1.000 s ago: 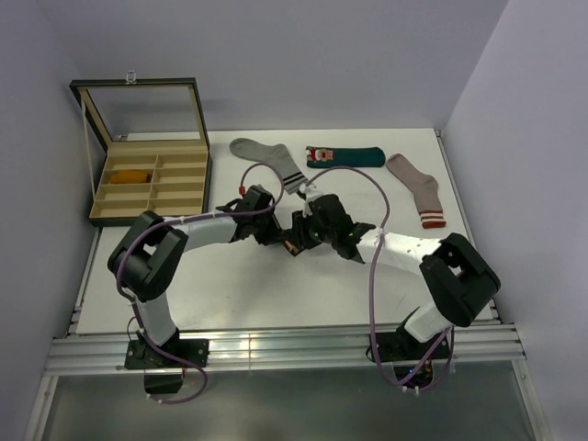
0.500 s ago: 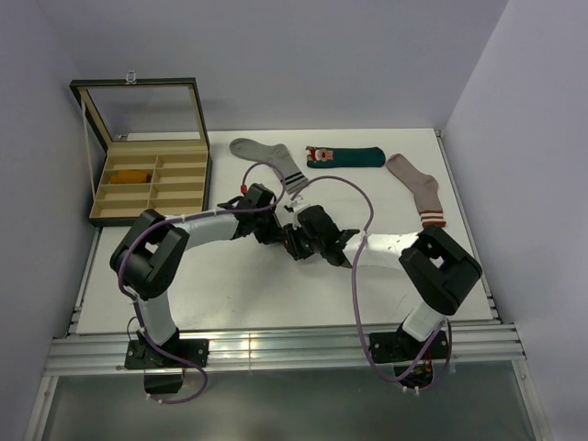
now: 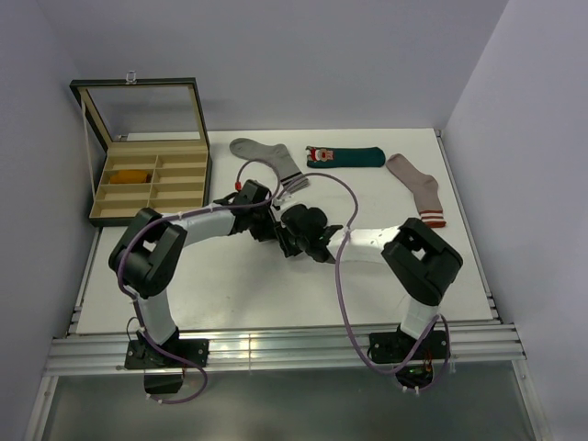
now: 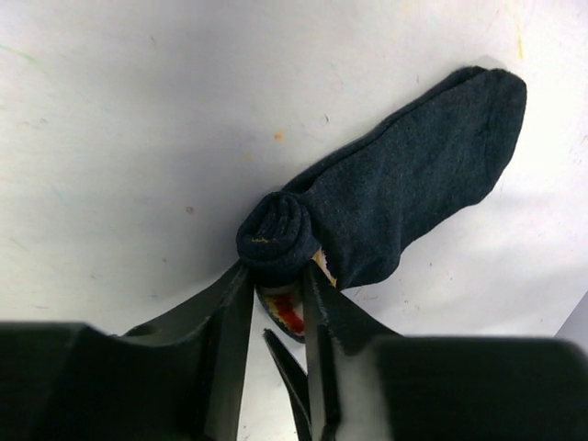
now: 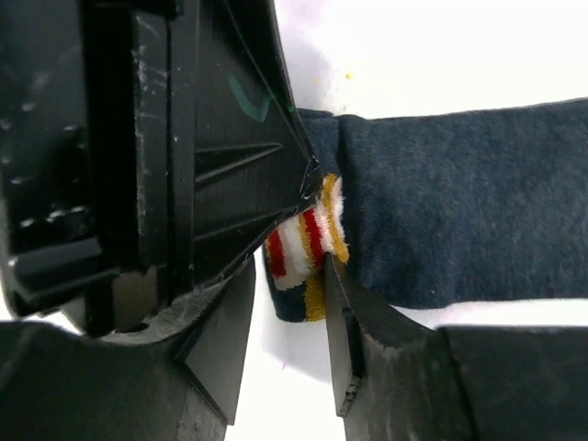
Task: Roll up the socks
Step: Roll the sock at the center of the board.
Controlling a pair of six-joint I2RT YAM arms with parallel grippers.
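Observation:
The navy sock [image 4: 413, 175] lies on the table, its cuff end rolled into a tight roll [image 4: 274, 230]. My left gripper [image 4: 276, 271] is opening around that roll. In the right wrist view the sock's red-white-yellow striped figure part [image 5: 303, 243] sticks out between the fingers of my right gripper [image 5: 289, 303], which is open with a jaw on either side. In the top view both grippers [image 3: 278, 231] [image 3: 296, 241] meet mid-table and hide the sock. The dark teal sock [image 3: 344, 156] lies flat at the back. The mustard-orange sock [image 3: 133, 175] sits in the box.
An open wooden compartment box [image 3: 175, 204] with a raised glass lid stands at the back left. A grey striped sock [image 3: 262, 152] lies just behind the grippers. A pinkish-beige sock [image 3: 418, 188] lies at the back right. The left gripper's body [image 5: 184, 138] crowds the right wrist view.
My right gripper has moved left, close up against the left gripper, and its elbow has swung left. The left gripper has stayed on the navy roll.

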